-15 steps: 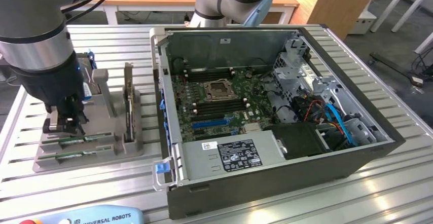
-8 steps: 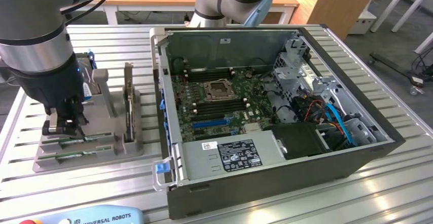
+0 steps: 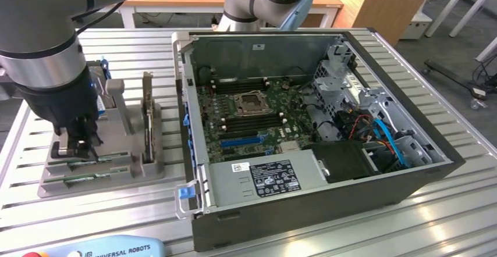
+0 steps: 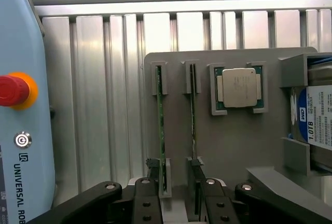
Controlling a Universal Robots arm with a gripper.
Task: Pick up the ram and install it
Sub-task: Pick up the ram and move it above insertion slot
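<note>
My gripper (image 4: 174,164) hangs low over the flat grey plastic holder (image 4: 233,146), which sits on the slatted aluminium table (image 3: 435,210) at the exterior view's left of the open black computer case (image 3: 388,193). My jaws stand part open and clamp nothing.

The ram, a thin green circuit-board stick (image 4: 161,130), stands on edge in its slot of the holder, just inside one of my fingers (image 4: 152,166). A second green stick (image 4: 193,115) stands in the neighbouring slot and runs almost in line with my other finger. I cannot tell whether that finger passes beside it or sits over its top edge.

That is my worry. If I go lower like this, a fingertip may land on the second stick and chip or bend it. If I close from here, I may squeeze both sticks together and draw the wrong one. I also sit near one end of the ram, so I judge a pull could tilt it, jam it in the slot and drag the holder. The square silver processor chip (image 4: 239,87) lies well apart.
</note>
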